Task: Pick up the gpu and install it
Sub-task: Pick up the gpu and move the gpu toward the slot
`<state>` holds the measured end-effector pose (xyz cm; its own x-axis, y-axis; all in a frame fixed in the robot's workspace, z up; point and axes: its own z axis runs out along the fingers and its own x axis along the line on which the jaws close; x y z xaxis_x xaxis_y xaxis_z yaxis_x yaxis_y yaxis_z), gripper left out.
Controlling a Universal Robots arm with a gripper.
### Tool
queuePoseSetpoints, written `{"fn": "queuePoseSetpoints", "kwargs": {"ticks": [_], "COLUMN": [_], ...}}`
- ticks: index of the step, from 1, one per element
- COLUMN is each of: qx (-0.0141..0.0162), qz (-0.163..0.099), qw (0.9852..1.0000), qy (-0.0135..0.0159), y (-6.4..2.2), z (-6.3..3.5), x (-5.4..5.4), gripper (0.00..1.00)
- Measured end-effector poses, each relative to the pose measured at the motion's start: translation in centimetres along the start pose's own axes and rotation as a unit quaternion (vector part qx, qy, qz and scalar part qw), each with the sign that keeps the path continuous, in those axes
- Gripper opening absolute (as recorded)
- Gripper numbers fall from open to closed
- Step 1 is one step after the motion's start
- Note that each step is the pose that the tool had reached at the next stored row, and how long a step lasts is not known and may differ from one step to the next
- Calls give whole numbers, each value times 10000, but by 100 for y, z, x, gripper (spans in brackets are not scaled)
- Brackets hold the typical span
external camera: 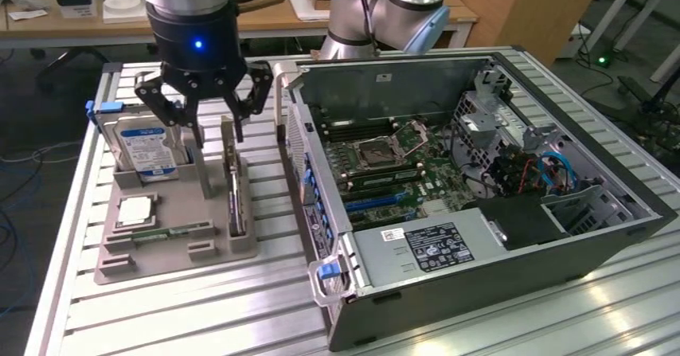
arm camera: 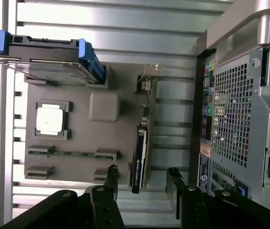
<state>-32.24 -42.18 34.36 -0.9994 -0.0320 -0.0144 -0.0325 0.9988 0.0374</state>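
End effector (external camera: 209, 123) is held released, fingers (arm camera: 112, 180) spread wide w/ nothing gripped, over the far end of the gpu (external camera: 235, 201). The gpu is stood on edge in a slot of the grey holder tray (external camera: 159, 264) on the worktop (external camera: 191, 316), on the tray's side next to the open PC case (external camera: 478, 213). A hard drive (external camera: 143, 149) is stood upright just beside the fingers, on the exterior view's left. CPU (external camera: 133, 211) & memory stick (external camera: 170, 232) are laid flat nearer.
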Motion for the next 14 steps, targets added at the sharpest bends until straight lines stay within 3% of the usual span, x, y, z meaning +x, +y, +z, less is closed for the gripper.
{"fn": "queuePoseSetpoints", "kwargs": {"ticks": [14], "qx": [0], "qz": [-51], "qw": [10000], "qy": [2], "y": [-26], "z": [255], "x": [4], "gripper": [53]}}
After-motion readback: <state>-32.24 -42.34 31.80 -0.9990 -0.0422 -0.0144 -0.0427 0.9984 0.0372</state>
